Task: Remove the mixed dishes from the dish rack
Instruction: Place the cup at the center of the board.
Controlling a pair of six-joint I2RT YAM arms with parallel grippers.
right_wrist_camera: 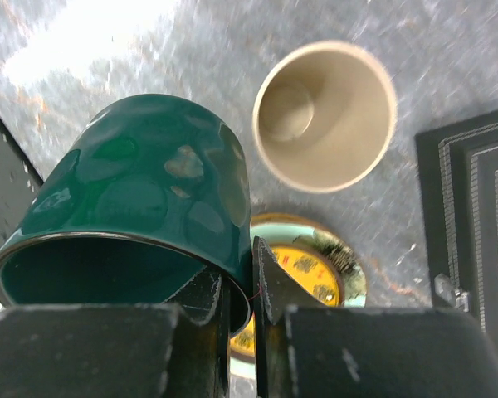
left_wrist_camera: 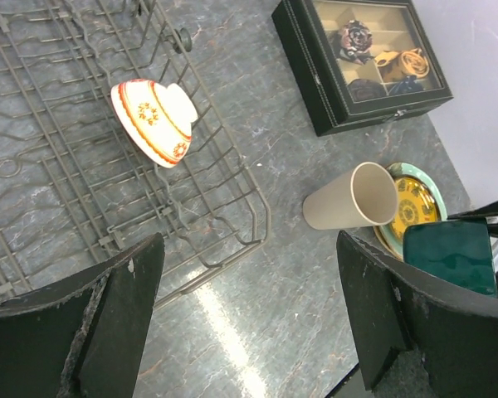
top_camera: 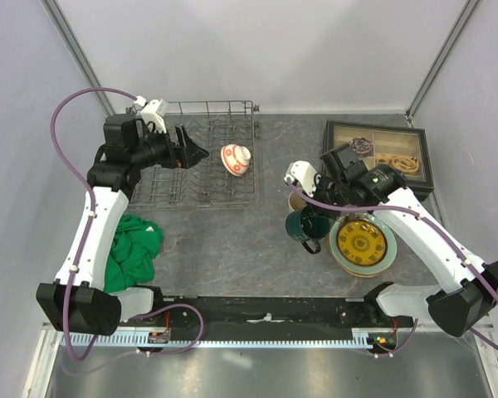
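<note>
**Inspector:** Report the left arm.

**Examiner:** The left fingers (left_wrist_camera: 116, 323) stand spread wide and hold nothing. They hang over the dish rack (top_camera: 216, 186), which sits at the far left of the worktop (top_camera: 232, 240).

**Inspector:** What is in the rack?

**Examiner:** One item, the small red-and-white bowl (left_wrist_camera: 153, 120). It lies tipped on its side on the wires, foot showing. It is ahead of the fingertips and off to one side, not between them, with no contact.

**Inspector:** And the right arm?

**Examiner:** The right fingers (right_wrist_camera: 267, 286) pinch the wall of the dark green mug (right_wrist_camera: 141, 207) at its rim, one finger inside the mouth and one outside. The mug is held clear of the worktop.

**Inspector:** What lies around it?

**Examiner:** The beige cup (right_wrist_camera: 324, 116) stands just beside the mug on the far side, mouth up, clear of the fingers. The yellow-gold patterned dish (top_camera: 361, 242) lies to the right of the mug, stacked on the pale green plate (left_wrist_camera: 401, 170). The dark-framed box (top_camera: 382, 153) sits beyond them. A green cloth (top_camera: 133, 249) lies near the left arm, in front of the rack.
</note>
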